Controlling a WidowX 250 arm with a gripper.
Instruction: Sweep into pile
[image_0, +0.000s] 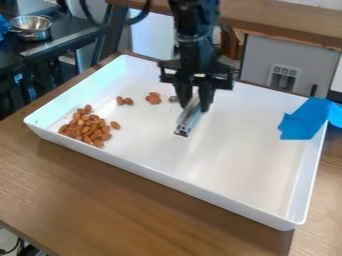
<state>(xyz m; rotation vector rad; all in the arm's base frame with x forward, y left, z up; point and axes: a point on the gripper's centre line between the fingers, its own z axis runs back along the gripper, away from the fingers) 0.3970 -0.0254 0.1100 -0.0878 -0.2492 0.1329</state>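
Almonds (85, 128) made one main pile at the tray's (157, 175) left-hand corner, close to its near wall, and that gathering looked like most of the job done. A single almond (115, 125) lay just beside the pile, on the side toward the tray's middle, so its edge was not quite tidy. Farther back, toward the tray's far wall, sat a pair of nuts (124, 101) and, beyond them toward the middle, a small clump (153, 98); both were apart from the pile. A small greyish-brown bit (174, 99) lay near the claw (194, 101), too unclear to name.

The claw hung over the middle of the tray, nearer the far wall, its two fingers clamped on a shiny metal-looking tool (188, 120) that slanted down toward the tray floor. Whether the tool touched the floor could not be told.

What remained, by the look of it, was to bring the strays in to the pile, probably by setting the tool behind the clump and sweeping toward the left-hand corner. A hurried stroke might have scattered the heap.
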